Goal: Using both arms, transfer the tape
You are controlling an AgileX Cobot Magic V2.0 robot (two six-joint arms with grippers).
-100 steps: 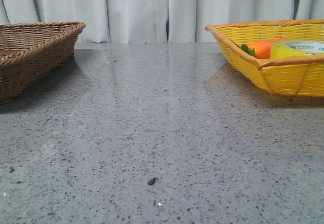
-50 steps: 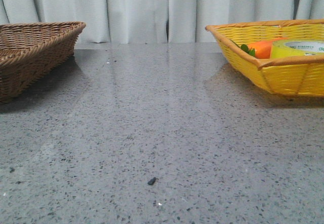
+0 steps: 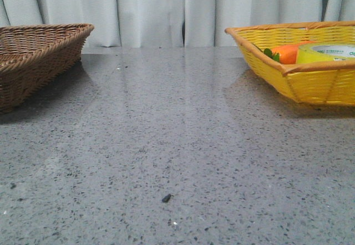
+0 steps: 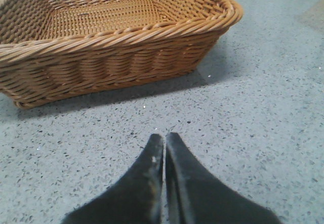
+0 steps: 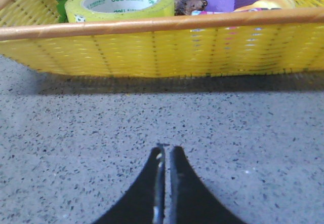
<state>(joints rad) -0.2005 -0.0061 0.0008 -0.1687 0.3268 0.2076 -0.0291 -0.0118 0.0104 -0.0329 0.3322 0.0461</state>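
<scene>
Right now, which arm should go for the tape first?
Right. Its gripper, shut, faces the yellow basket where the tape lies flat beside the carrot. The left gripper, also shut, faces only the brown basket, across the table.

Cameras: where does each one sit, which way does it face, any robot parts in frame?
Front: low over the table, facing forward; no robot parts.
Left wrist: on the left arm, facing the brown basket; left end effector shut.
Right wrist: on the right arm, facing the yellow basket; right end effector shut.
Shared: front and right wrist both show the tape.
</scene>
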